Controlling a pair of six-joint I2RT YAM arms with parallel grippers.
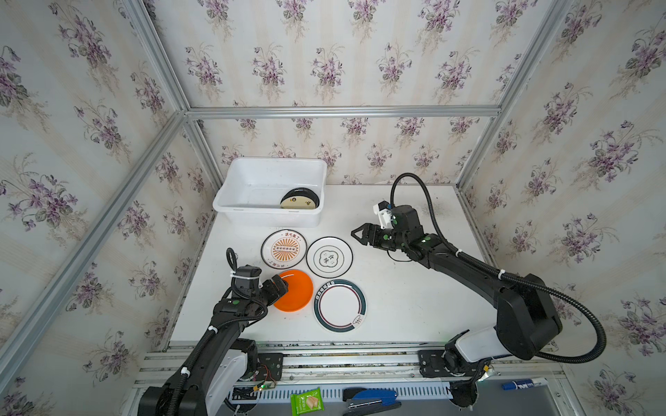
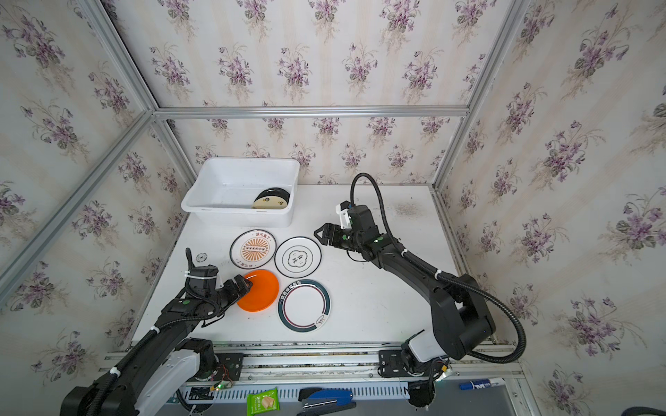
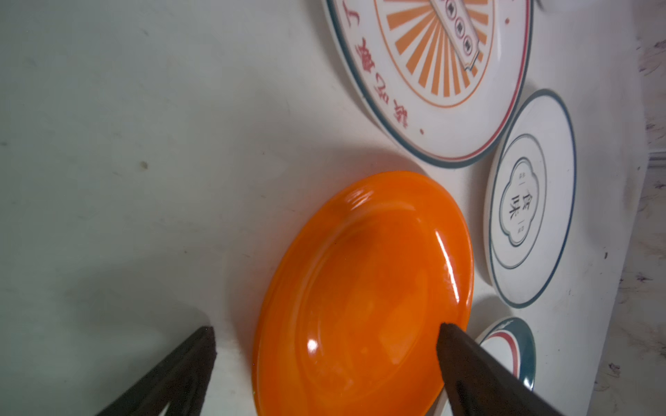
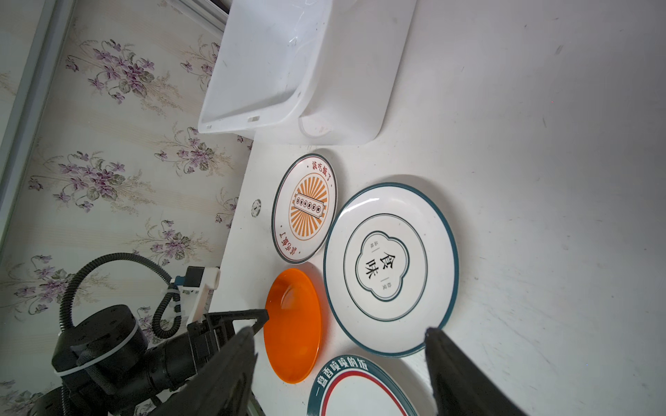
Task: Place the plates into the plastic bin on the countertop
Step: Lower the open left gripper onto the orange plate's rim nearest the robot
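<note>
White scuffed desk [image 1: 414, 306]: nearest, left hand [image 3: 327, 327] spread wide astride rim of orange plate [image 1: 297, 293], nothing clamped, likely lining up a lift; beyond, right hand [image 1: 356, 236] open, empty, parked clear; farthest, plastic bin [image 1: 266, 216] holding one black-rimmed plate [image 1: 300, 198].

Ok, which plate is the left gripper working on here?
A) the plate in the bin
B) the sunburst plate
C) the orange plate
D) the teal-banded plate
C: the left gripper is open with its fingers either side of the orange plate rim, one over the plate and one over the countertop.
</note>
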